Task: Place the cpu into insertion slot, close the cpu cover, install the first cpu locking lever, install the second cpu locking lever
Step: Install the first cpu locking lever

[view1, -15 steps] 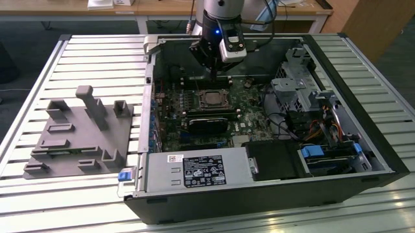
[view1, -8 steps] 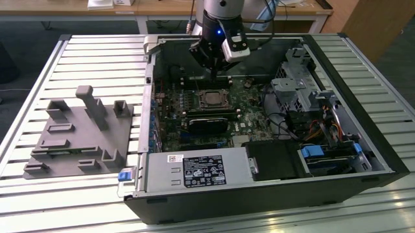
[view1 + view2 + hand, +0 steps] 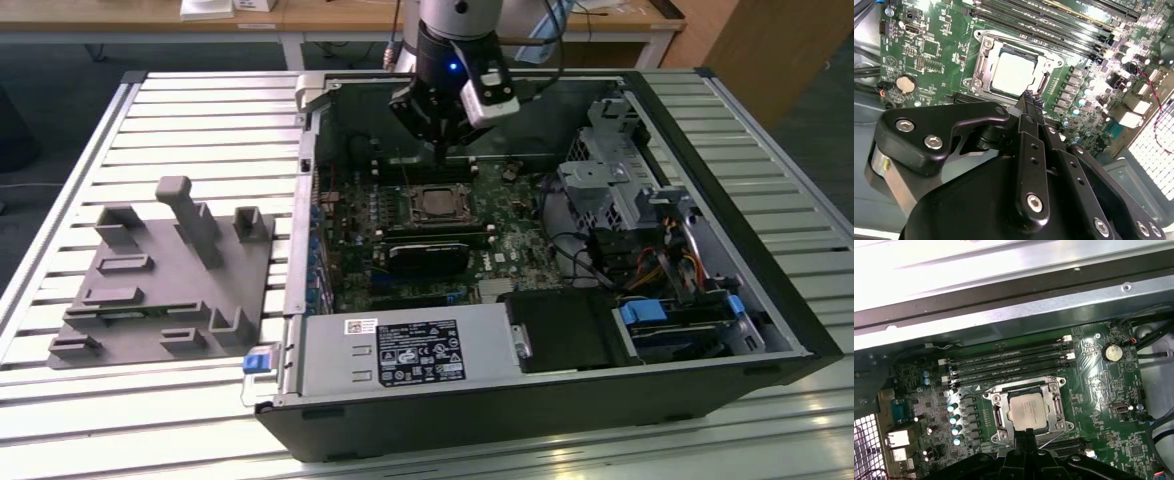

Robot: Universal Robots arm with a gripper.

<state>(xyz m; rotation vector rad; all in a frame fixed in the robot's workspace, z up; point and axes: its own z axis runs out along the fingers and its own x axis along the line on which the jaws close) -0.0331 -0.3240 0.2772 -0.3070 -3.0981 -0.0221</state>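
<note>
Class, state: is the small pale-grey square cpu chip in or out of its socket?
In: the pale-grey square cpu lies flat inside the metal-rimmed insertion slot, framed on all sides.

Bright overhead light; glare whitens ribbed silver metal table; black computer case interior shadowed; hotspots on green motherboard
</note>
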